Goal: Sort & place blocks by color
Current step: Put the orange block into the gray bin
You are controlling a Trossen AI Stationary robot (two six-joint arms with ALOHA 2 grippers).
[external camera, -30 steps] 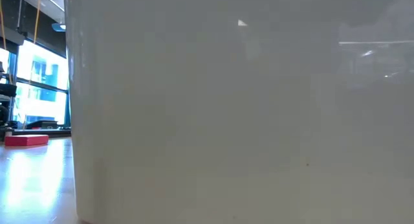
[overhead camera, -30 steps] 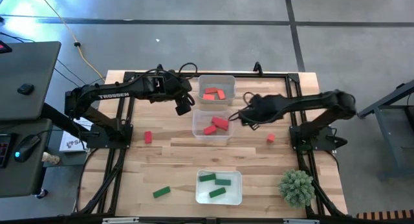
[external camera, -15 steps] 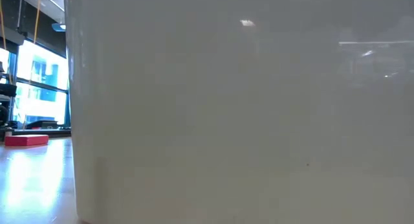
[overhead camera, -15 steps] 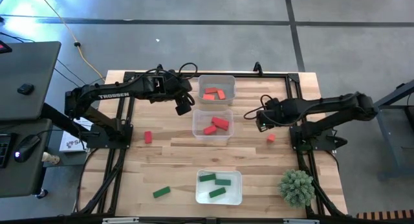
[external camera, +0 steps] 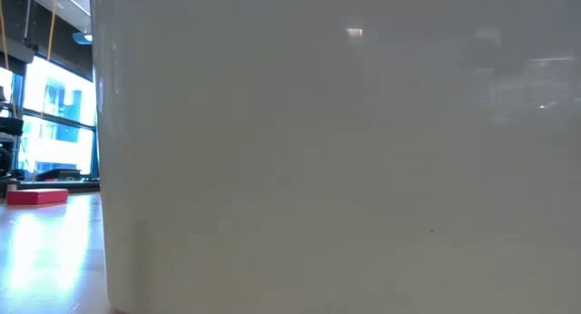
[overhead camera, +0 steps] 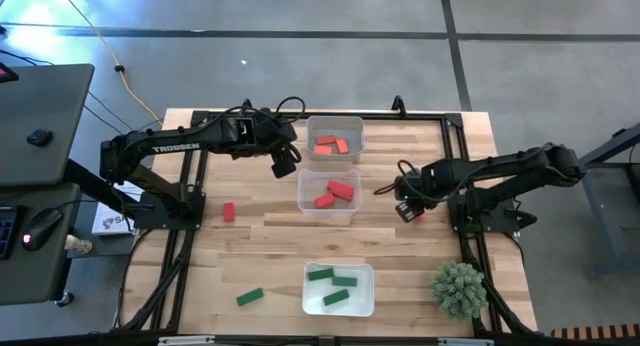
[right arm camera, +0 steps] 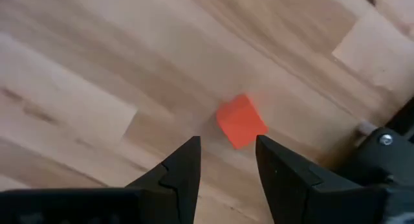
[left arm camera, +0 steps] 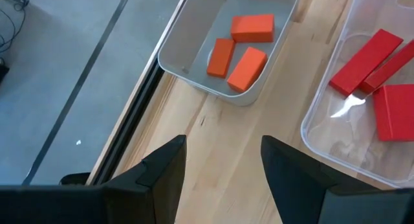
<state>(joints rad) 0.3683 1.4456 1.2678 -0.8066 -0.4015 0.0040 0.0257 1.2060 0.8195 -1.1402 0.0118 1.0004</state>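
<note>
Right gripper [right arm camera: 226,162] | fingers apart, holding nothing | above table [right arm camera: 97,68] | orange cube [right arm camera: 240,122] just ahead of fingertips | left gripper [left arm camera: 223,166] open, beside orange-block tray [left arm camera: 194,49]

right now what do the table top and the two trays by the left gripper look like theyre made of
The table top looks like light wood, jointed planks with visible grain, smooth finish. The tray with the orange blocks looks like translucent greyish plastic, matte with rounded corners. The tray holding red blocks looks like clear glossy plastic: the wood shows through and its floor glints. The left gripper is open above the table top.
</note>
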